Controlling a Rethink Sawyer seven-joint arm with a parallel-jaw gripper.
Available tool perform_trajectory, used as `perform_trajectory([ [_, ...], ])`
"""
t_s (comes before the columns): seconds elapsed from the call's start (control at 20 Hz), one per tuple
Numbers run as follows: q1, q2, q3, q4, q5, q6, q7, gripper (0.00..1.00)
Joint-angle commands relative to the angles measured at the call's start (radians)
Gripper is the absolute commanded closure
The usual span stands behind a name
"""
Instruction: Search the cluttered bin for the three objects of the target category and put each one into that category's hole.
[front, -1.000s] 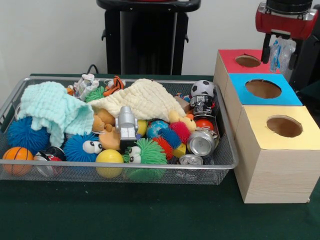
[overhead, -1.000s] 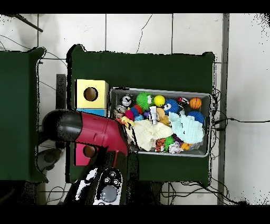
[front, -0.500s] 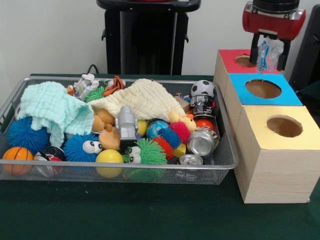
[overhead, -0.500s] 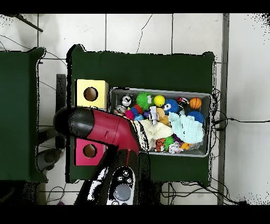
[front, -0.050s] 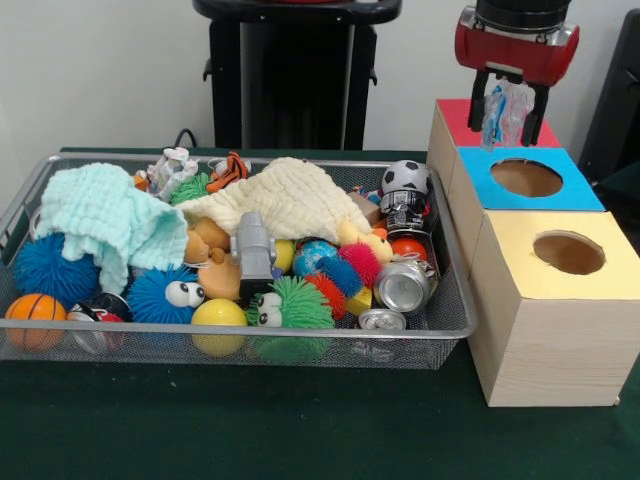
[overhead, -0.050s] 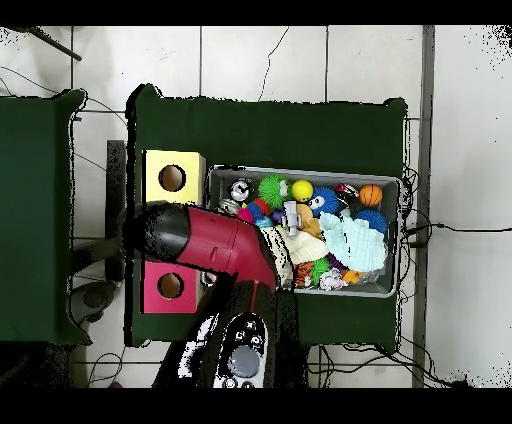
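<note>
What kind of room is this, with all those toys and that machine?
Probably a robotics lab, not a playroom: a red robot arm over a green-covered table, a wire bin of jumbled toys and cans, and three boxes with coloured tops and round holes for sorting.

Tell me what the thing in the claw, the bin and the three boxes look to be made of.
Thing in the claw: crinkled clear plastic with blue print, probably a crushed bottle or wrapper. Bin: silvery metal wire mesh, since the contents show through its walls. Boxes: pale wood with visible grain on the sides, topped by matte red, blue and yellow panels, possibly paper.
</note>
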Motion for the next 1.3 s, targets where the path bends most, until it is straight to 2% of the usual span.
perform_trajectory([
  [0.05,-0.015,0.045,0.058,-0.007,-0.059,0.065,0.083,0.00],
  [0.1,-0.035,0.063,0.087,0.026,-0.046,-0.008,0.069,0.00],
  [0.15,-0.030,0.059,0.087,0.033,-0.045,-0.011,0.081,0.00],
  [0.2,-0.011,0.043,0.064,0.019,-0.055,0.043,0.104,0.00],
  [0.3,0.031,-0.016,0.017,-0.041,-0.077,0.221,0.153,0.00],
  [0.35,0.038,-0.028,0.010,-0.053,-0.081,0.256,0.163,0.00],
  [0.4,0.028,-0.007,0.018,-0.043,-0.075,0.218,0.154,0.00],
  [0.5,0.004,0.052,0.065,0.020,-0.044,0.036,0.127,0.00],
  [0.6,-0.001,0.055,0.078,0.052,-0.035,-0.018,0.120,0.00],
  [0.85,0.063,-0.059,-0.006,-0.037,-0.077,0.300,0.186,0.00],
  [1.05,0.019,0.052,0.072,0.063,-0.028,-0.018,0.131,0.00],
  [1.1,0.014,0.060,0.078,0.062,-0.026,-0.029,0.126,0.00],
  [1.15,0.020,0.049,0.069,0.055,-0.029,0.001,0.131,0.00],
  [1.3,0.055,-0.022,0.012,-0.006,-0.059,0.215,0.167,0.00],
])
